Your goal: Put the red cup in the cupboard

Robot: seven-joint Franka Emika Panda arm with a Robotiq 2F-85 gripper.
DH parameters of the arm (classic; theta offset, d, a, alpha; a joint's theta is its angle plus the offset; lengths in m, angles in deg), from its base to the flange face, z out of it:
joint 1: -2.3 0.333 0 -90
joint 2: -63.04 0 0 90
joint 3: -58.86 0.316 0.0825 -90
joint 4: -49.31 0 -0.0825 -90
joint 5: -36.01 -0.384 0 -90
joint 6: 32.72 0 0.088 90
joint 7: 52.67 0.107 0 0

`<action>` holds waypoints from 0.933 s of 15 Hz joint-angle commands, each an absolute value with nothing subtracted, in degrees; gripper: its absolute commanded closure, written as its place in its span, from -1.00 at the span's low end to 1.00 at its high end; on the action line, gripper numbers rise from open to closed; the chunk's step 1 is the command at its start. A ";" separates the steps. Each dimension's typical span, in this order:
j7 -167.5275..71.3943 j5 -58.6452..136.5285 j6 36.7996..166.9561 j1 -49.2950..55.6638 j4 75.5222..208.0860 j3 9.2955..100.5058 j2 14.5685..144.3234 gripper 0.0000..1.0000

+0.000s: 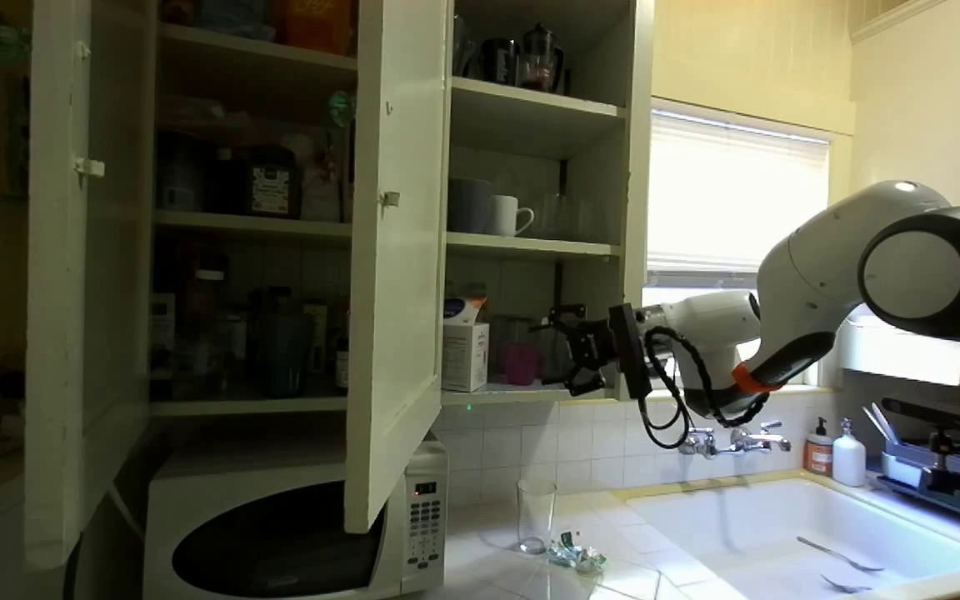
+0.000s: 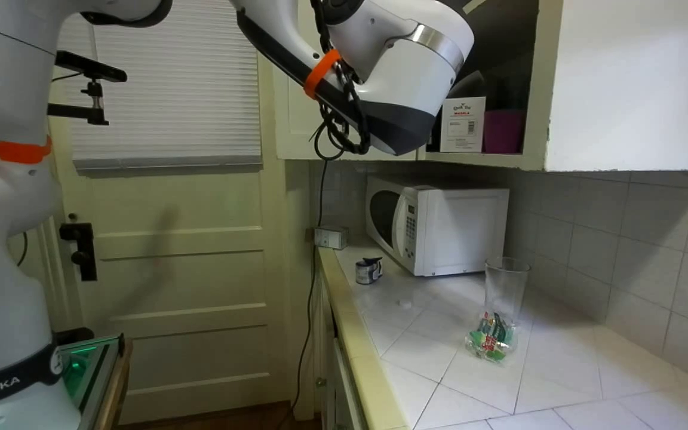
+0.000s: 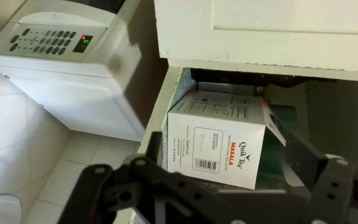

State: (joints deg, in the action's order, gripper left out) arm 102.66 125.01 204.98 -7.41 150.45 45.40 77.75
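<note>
The red cup (image 1: pixel 521 364), a small pinkish-red tumbler, stands upright on the lowest shelf of the cupboard (image 1: pixel 637 167), just beside a white tea box. It also shows in an exterior view as the magenta cup (image 2: pixel 503 131) behind the shelf's front edge. I cannot make the cup out in the wrist view. My gripper (image 1: pixel 543 354) is at that shelf's opening, close to the cup, its fingers spread wide. In the wrist view the gripper (image 3: pixel 228 153) is open; the tea box lies beyond the gap and nothing is gripped.
The tea box (image 3: pixel 213 149) sits left of the cup in an exterior view. An open cupboard door (image 1: pixel 401 250) juts out nearby. A white mug (image 1: pixel 502 215) is on the shelf above. Below are the microwave (image 2: pixel 460 233), a clear glass (image 1: pixel 536 512) and a sink (image 1: pixel 780 508).
</note>
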 commanded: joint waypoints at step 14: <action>94.70 91.35 202.81 -8.21 163.13 51.56 70.49 -1.00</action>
State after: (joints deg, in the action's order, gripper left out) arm 99.23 101.01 203.85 -7.92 155.82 50.46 75.47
